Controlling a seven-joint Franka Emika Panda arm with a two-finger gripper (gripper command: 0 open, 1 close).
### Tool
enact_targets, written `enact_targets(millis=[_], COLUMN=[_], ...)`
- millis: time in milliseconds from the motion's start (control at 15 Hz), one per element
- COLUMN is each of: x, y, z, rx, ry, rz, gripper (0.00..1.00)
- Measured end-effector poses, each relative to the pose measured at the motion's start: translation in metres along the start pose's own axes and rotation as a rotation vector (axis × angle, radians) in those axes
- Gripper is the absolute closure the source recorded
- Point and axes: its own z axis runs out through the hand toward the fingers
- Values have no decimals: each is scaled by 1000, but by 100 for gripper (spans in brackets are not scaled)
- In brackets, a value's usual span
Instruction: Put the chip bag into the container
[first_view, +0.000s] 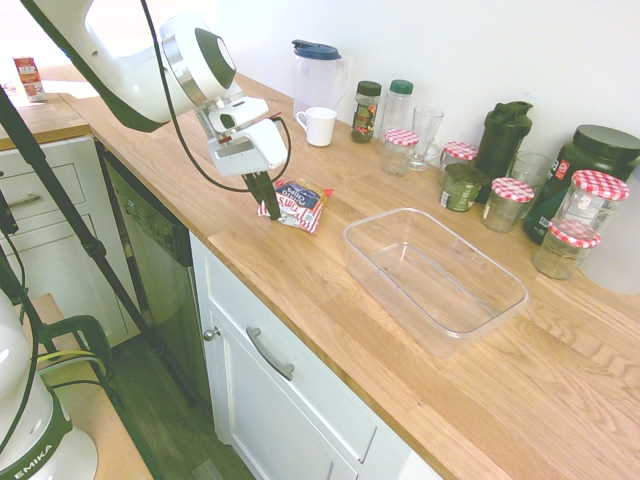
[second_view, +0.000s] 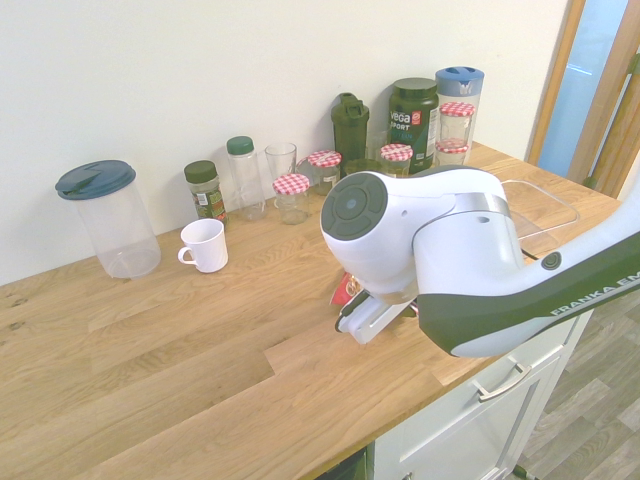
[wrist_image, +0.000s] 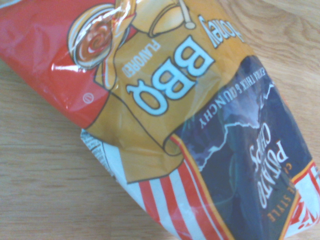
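Found the chip bag (first_view: 303, 206) on the countertop (first_view: 330, 290), outside the container (first_view: 436, 331) and near its end, with the gripper (first_view: 273, 217) at its side. Could not tell a firm grasp on the bag from a mere touch.

Judged a slip likeliest, from slick, crinkly film pinched at an edge only, or a swing of the loose end during the lift. Feared also a crushed bag from too hard a squeeze, and a bag snagged on the container's rim, or dropped short of it, from too low a carry. Noted a lesser risk of knocking the jars on the container's wall side, from too wide a swing.

Counted one chip bag and one empty container. On the container's wall side, counted five jars with red-checked lids (first_view: 513, 190), one dark shaker (first_view: 503, 140), one large dark tub (first_view: 590, 160) and one small dark green jar (first_view: 461, 188). Past the container's bag end, toward the wall, counted one white mug (first_view: 317, 127). Counted two blue-lidded pitchers (second_view: 112, 225), one off each end of the container.
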Motion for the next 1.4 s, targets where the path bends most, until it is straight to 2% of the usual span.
enact_targets(millis=[333,600,933,1133,1400], x=[8,46,117,160,199], y=[2,20,83,134,193], z=[-1,-47,-88,-81,-48], rx=[11,99,178,205,233], ry=[0,-2,-23,-55,-105], rz=[36,140,252,306,348], gripper=[100,100,100,100,100])
